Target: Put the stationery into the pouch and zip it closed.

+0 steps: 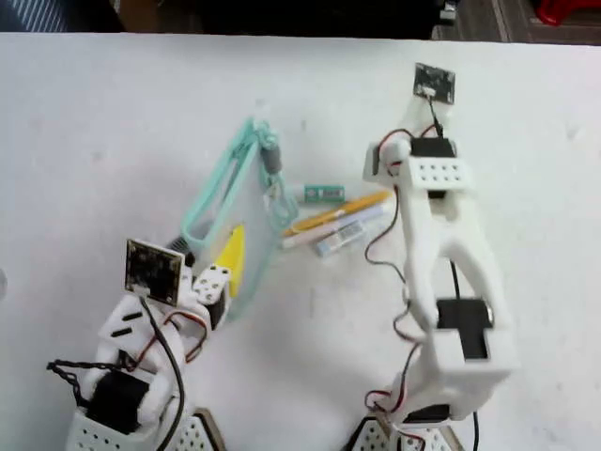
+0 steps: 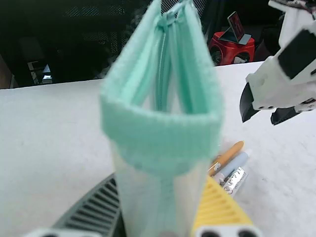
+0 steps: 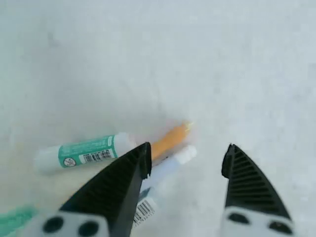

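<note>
Beside the mint pouch (image 1: 223, 193) clamped in the left gripper (image 1: 222, 265): orange pen (image 3: 170, 138), pale-blue pen (image 3: 164, 168), green-labelled tube (image 3: 84, 152), long axes running from pouch toward the nearer right gripper (image 3: 187, 150), jaws spread wide above their tips

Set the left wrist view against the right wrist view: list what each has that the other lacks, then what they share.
Left wrist view: the open zip mouth of the mint pouch and the left gripper clamping it. Right wrist view: a green-labelled tube beside the pens. Shared: the orange pen, the pale blue pen, the barcoded pen, the open right gripper, the white table, and perhaps a mint sliver of the pouch.
</note>
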### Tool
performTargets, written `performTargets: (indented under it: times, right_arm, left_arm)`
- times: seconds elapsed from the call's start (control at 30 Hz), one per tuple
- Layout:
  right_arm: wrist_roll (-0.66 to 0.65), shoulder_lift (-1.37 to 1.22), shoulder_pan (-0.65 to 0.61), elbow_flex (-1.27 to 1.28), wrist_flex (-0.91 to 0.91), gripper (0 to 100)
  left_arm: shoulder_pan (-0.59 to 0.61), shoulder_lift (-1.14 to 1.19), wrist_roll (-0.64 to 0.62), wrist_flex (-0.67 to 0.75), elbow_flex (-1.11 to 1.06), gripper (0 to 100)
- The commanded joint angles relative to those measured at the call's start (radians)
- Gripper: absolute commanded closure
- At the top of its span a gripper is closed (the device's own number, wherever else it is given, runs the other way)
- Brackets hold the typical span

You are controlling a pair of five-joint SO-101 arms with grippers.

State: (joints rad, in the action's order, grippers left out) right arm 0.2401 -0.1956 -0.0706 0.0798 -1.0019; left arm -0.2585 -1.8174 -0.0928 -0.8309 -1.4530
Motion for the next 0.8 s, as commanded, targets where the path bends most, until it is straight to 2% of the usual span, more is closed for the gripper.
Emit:
performTargets:
  times: [0.0,0.2,0.57,0.63,0.77]
  right_arm:
    - [0.132,-0.093,0.01,-0.1,-0.001,77.9]
    - [0.233,-0.259,0.007,-0.236,-0.001,77.9]
    - [0.238,-0.349,-0.045,-0.278,0.008,78.1]
    - [0.236,-0.349,-0.053,-0.278,0.021,81.8]
    - [0.236,-0.351,-0.047,-0.275,0.021,98.5]
  left_arm:
    - [-0.001,-0.013,0.003,0.032,0.011,88]
    - [-0.001,-0.013,0.003,0.032,0.011,88]
    - [-0.002,-0.013,0.003,0.032,0.011,88]
    - [-0.002,-0.013,0.003,0.032,0.011,88]
    - [-0.002,-0.013,0.003,0.032,0.011,88]
